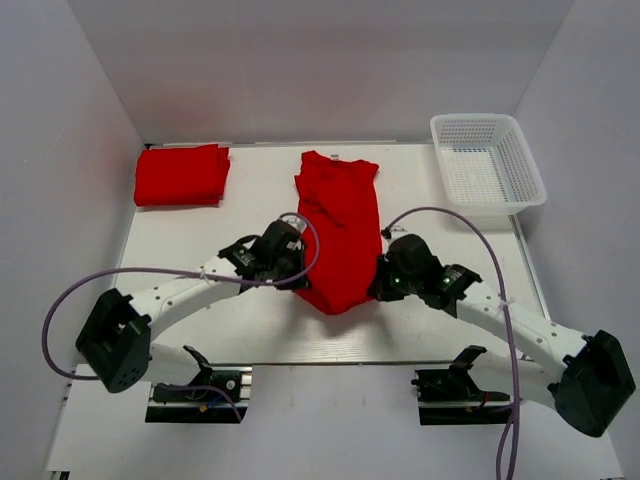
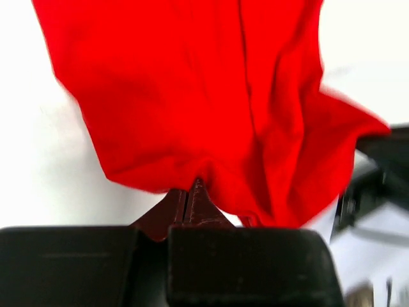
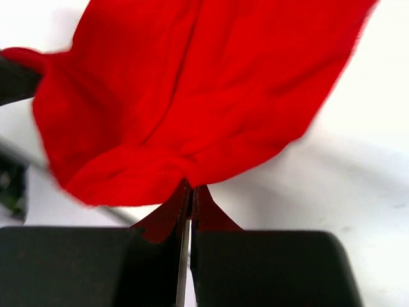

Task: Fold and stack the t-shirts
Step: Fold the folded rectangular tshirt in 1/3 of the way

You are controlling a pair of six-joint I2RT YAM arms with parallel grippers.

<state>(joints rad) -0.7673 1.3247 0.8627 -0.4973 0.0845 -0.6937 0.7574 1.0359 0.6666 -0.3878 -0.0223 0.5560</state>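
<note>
At the near edge of the table [image 1: 250, 335] the two arms are reaching in toward the middle, each one meeting a near corner of the red t-shirt [image 1: 340, 215]. The left gripper [image 2: 193, 187] is pinching the shirt's near left hem, its fingers [image 2: 206, 208] pressing together on a fold of cloth with no gap showing between them. The right gripper [image 3: 190, 187] is doing the same at the near right hem, its fingers [image 3: 167, 216] clamping tight on the fabric. Between the two grips the near hem is bunching and puckering. From there the t-shirt is stretching away as a long, narrow strip up the middle of the table, its far end lying close to the far edge. In the far left corner a folded t-shirt pile [image 1: 182, 175] is lying flat, well apart from the held shirt; how many shirts are making it up I cannot tell. In the far right corner a white mesh basket [image 1: 490, 200] is sitting upright, also well apart from the cloth.
</note>
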